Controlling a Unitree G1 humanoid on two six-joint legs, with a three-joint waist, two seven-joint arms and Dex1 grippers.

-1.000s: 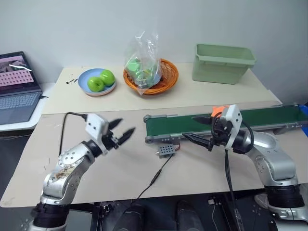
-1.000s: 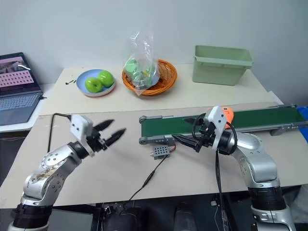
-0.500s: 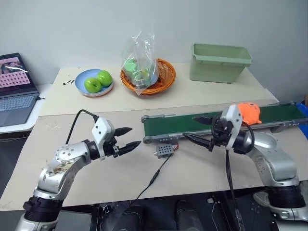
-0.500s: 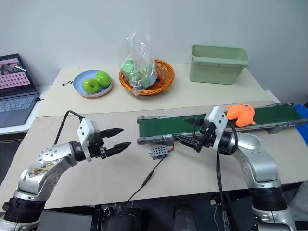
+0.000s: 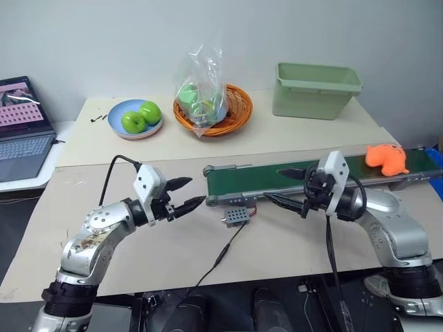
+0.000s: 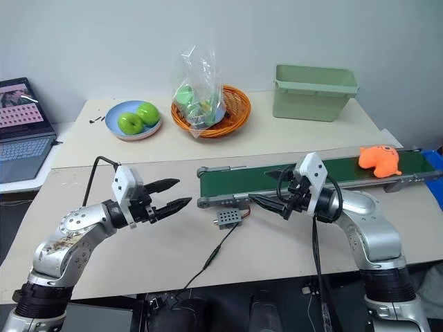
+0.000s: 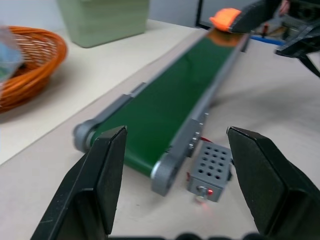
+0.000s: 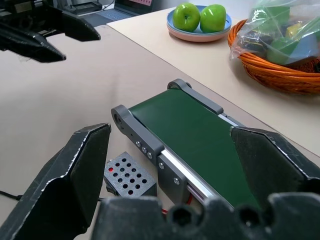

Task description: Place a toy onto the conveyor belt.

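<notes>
The orange toy (image 5: 386, 158) lies on the dark green conveyor belt (image 5: 242, 181) near its right end, free of both grippers; the left wrist view shows the toy (image 7: 225, 17) at the belt's far end. Open and empty, my right gripper (image 5: 272, 184) hovers over the front edge of the belt's middle, left of the toy. Off the belt's left end, my left gripper (image 5: 195, 191) is open above the table with its fingers pointing at the roller. Between the right wrist view's fingers (image 8: 82, 170) the belt (image 8: 195, 135) runs bare.
A small grey perforated box (image 5: 237, 216) with a red light and a black cable sits in front of the belt. Along the back stand a pale green bin (image 5: 317, 90), an orange basket (image 5: 239, 111) holding a plastic bag, and a blue plate (image 5: 118, 111) with two green apples. A laptop (image 5: 24, 124) is at far left.
The orange toy has travelled right along the belt, from behind my right gripper to near the belt's right end. Both grippers stay open; the right one has stayed in place, while the left has turned and shifted a little.
</notes>
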